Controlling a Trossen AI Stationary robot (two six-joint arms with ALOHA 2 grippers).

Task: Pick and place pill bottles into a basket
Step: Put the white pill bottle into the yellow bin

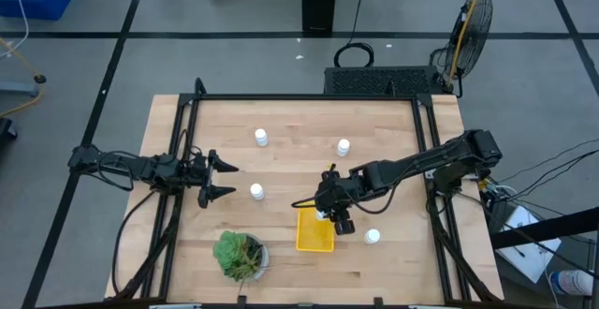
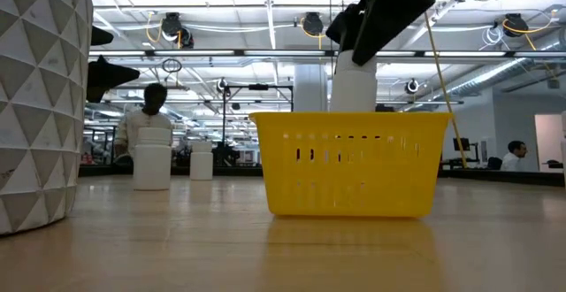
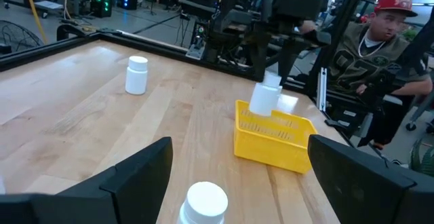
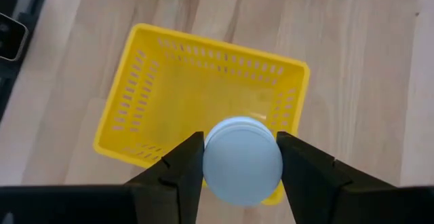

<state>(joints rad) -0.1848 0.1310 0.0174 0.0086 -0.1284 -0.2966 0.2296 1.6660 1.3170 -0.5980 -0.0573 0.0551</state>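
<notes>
The wooden surface carries the yellow basket at lower centre, a potted plant lower left, and four pill bottles scattered around.

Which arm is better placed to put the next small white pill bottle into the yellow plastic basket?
The right. Its gripper already holds a small white pill bottle directly above the yellow plastic basket. The left gripper waits open and empty at the table's left side.

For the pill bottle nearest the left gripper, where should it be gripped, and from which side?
Grip that pill bottle across its round body just under the cap, coming level from the left gripper side. It stands upright with bare table around it, and the open fingers already face it.
</notes>
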